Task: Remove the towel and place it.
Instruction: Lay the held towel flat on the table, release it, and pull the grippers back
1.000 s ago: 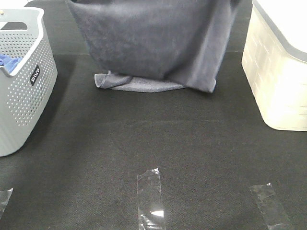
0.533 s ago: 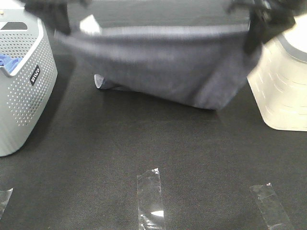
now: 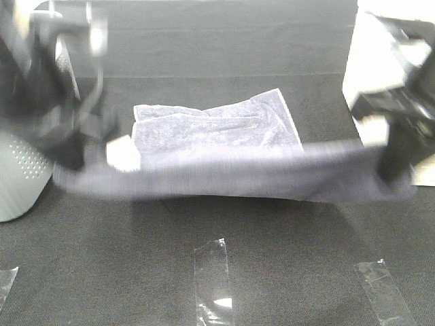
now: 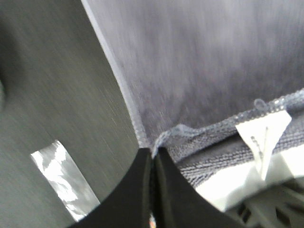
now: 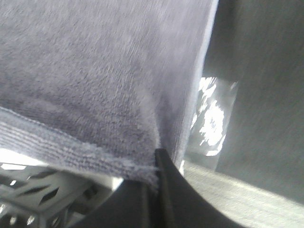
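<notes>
Towel [image 3: 231, 175] corners are pinched in both grippers. The left gripper [image 4: 153, 153] has its jaws clamped tight on one hemmed corner, close to a white label [image 4: 263, 138] sewn into the hem. The right gripper [image 5: 157, 154] is likewise clenched on the opposite corner, with the cloth bunched against its fingers. Between the two, the near edge of the towel is pulled out into a long, blurred band across the mat [image 3: 204, 238], with a shadow under it. It seems to be held well clear of the surface. Behind that band the rest of the towel lies spread on the mat, pale and a little rumpled, with a fold ridge running across it. Both arms are blurred in the high view. The left arm stands in front of a grey perforated basket [image 3: 20, 187] at the left edge, and the right arm in front of a white bin [image 3: 363, 68] at the right. Nearer the front, three strips of clear tape are stuck to the mat: one in the middle [image 3: 214, 282], one to the right [image 3: 384, 292] and one at the left edge [image 3: 5, 282]
</notes>
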